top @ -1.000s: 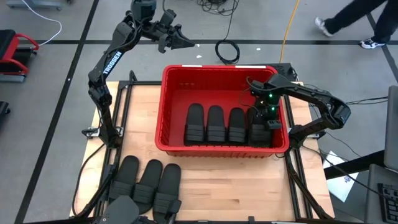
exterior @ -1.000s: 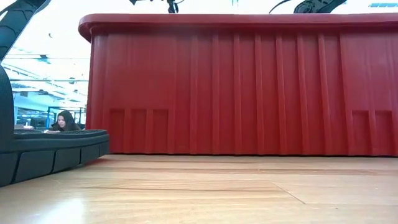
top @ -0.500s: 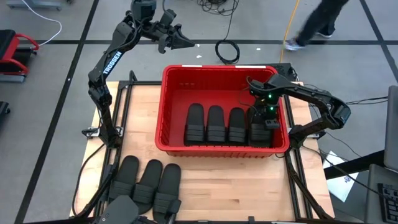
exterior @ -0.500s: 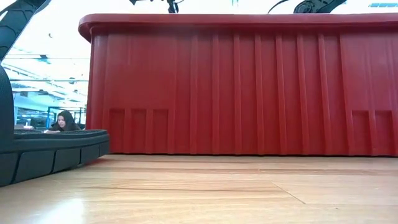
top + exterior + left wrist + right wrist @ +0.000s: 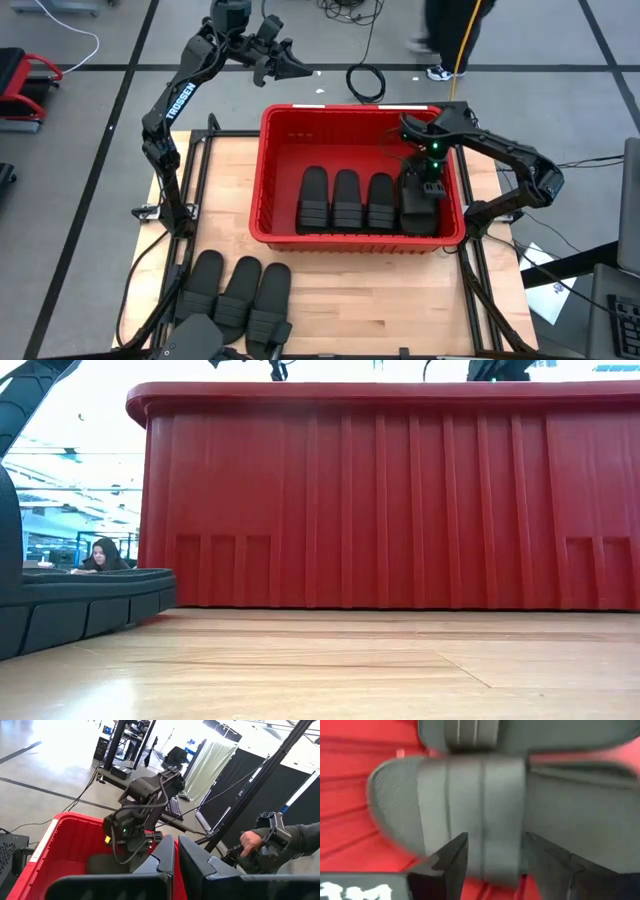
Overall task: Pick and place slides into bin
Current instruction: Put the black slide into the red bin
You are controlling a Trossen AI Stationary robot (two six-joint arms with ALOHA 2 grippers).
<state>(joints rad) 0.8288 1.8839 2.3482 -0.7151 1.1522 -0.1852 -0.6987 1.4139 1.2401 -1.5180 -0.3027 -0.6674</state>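
The right gripper, fingers parted, is held over the black ribbed-strap rubber slides at the large red slatted plastic bin's three o'clock side, apparently for release, while the left gripper, fingers together, is parked at eleven o'clock.

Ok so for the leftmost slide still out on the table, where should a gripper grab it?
Grip the leftmost slide by its wide strap, coming straight down from above. It lies flat, sole down, and the strap arches up, giving fingers an edge to close on.
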